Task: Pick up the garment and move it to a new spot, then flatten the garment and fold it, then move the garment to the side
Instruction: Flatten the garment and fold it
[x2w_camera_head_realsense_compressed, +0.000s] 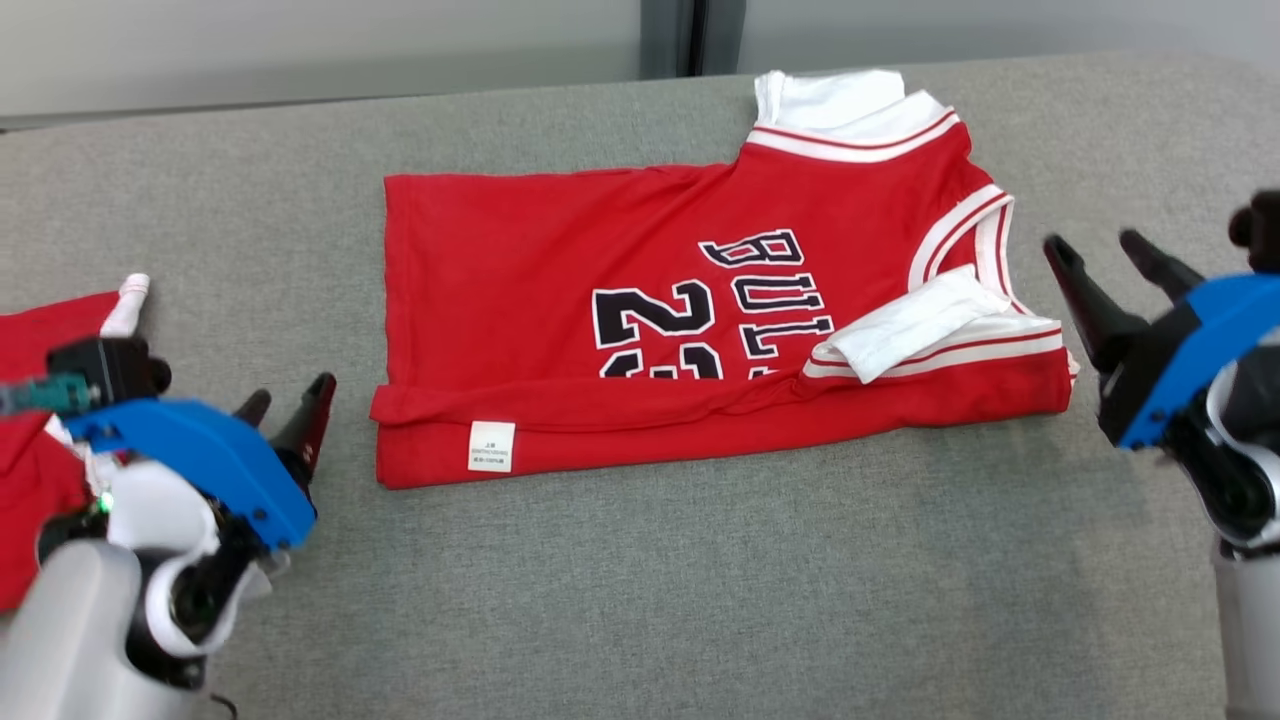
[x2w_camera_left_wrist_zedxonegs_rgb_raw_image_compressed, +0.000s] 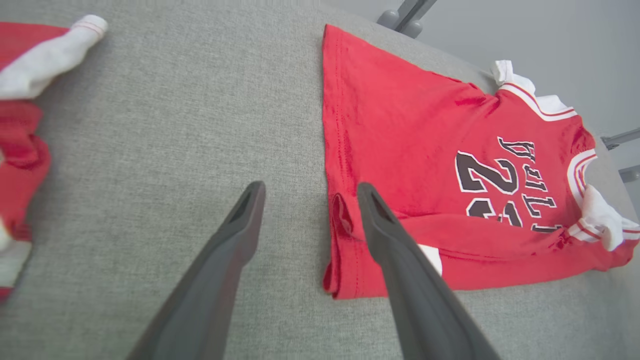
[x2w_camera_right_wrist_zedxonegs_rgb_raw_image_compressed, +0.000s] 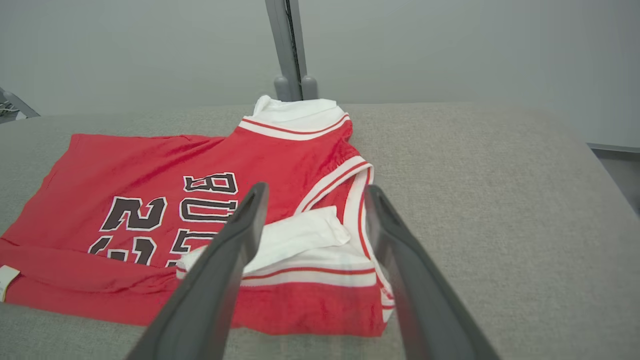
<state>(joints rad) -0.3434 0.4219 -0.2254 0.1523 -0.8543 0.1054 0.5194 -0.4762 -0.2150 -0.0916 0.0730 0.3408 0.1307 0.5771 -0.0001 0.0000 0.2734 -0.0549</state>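
- The left gripper is wide open. Nothing is between its two dark fingers.
- It sits just beside the bottom left corner of the red shirt. Neither finger touches the edge of the cloth.
- The right gripper is wide open too, and it holds nothing.
- It is just past the right end of the shirt, with a little gap of grey table in between.
- The shirt lies in the middle of the table, folded into a long shape. Its bottom edge is folded up over the front.
- It has black numbers and letters with white edges on it.
- A white sleeve lies folded on top, near the right end.
- A white sleeve sticks out at the far side.
- A small white tag shows on the near fold, close to the left gripper.
- More red and white clothes lie at the left side of the table, well apart from the folded shirt.
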